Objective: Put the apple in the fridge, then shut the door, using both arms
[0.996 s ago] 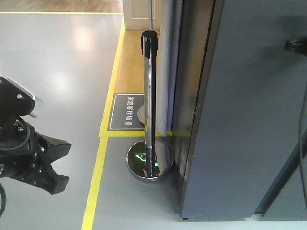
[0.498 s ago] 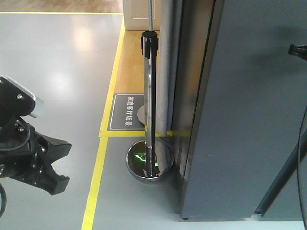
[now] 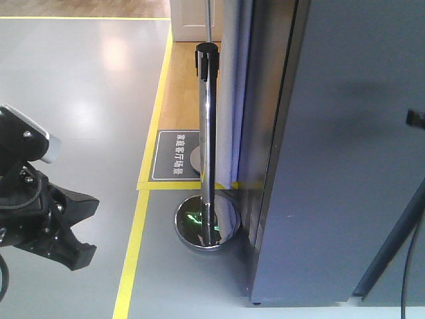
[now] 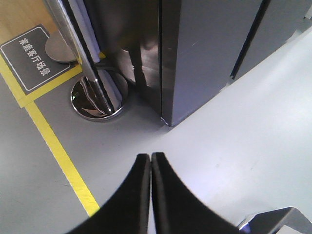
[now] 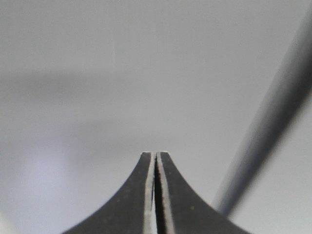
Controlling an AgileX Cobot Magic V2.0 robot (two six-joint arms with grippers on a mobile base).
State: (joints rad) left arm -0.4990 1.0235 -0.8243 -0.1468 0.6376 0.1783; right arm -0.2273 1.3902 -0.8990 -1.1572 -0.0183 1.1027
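Note:
The fridge (image 3: 262,100) stands at the right, and its dark grey door (image 3: 345,166) shows only its outer face. The apple is not in view. My left gripper (image 4: 151,156) is shut and empty, hanging low over the grey floor in front of the fridge's bottom corner (image 4: 168,119). Its black arm (image 3: 40,219) shows at the lower left of the front view. My right gripper (image 5: 156,153) is shut and empty, with its tips close to the flat grey door face (image 5: 122,73). Only a small black part of the right arm (image 3: 416,118) shows at the right edge.
A chrome stanchion post (image 3: 207,133) on a round base (image 3: 207,222) stands just left of the fridge. Yellow floor tape (image 3: 136,232) and a dark floor sign (image 3: 178,154) lie to the left. A thin dark bar (image 3: 392,252) slants across the door's lower right.
The black part of the right arm at the right edge has moved down along the door face. The left arm and the door have not moved.

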